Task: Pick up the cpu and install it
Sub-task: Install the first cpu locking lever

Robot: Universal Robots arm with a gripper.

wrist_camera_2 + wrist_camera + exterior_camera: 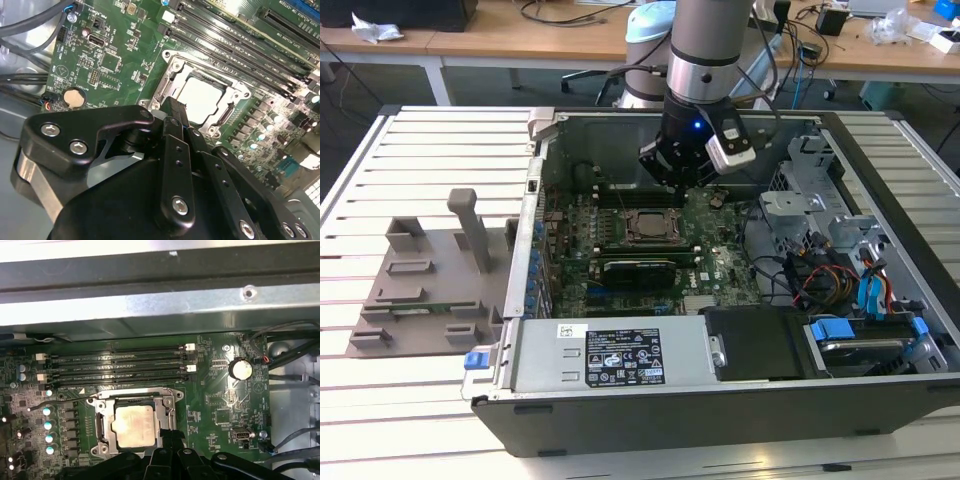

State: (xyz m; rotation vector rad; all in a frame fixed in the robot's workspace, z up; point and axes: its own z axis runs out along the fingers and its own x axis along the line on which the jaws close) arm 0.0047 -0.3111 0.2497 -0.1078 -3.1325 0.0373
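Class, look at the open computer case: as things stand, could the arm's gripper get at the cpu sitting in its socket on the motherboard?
Probably yes. The gripper hangs just above the cpu, which lies uncovered in the socket frame. Nothing lies across it, and the case is open on top.

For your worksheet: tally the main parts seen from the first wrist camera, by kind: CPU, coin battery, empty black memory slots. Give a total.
cpu: 1
coin battery: 1
empty memory slots: 4
Total: 6
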